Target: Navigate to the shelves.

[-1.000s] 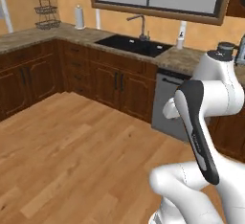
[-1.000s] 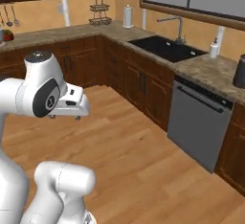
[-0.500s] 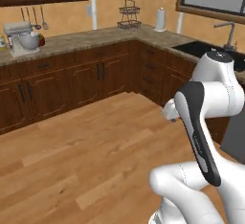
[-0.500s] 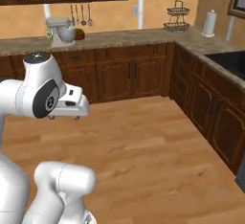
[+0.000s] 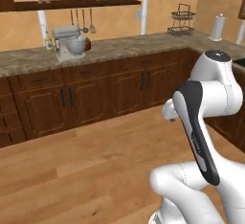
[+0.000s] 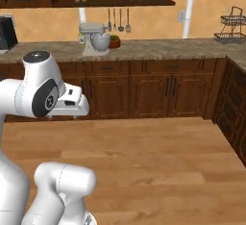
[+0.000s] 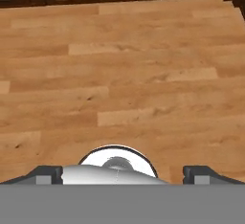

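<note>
shelves (image 5: 76, 3): dark brown wood, matt, a thin smooth board at the upper left of the left base view.
worktop (image 5: 119, 48): speckled grey-brown stone look, dull sheen.
cabinets (image 6: 144, 92): dark wood with raised panels, satin finish; small dark handles.
floor (image 7: 124, 74): light brown wooden planks with visible grain, smooth, faintly glossy.
stand mixer (image 6: 93, 37): pale grey body, metal-looking bowl with a soft shine.
wire rack (image 5: 181, 19): thin black wire, at the upper right.
hanging utensils (image 6: 118, 21): grey, metal-looking.
wall (image 6: 206, 12): matt orange with white strips.
claw (image 7: 123, 174): dark matt finger tips at the bottom edge of the hand view.
</note>
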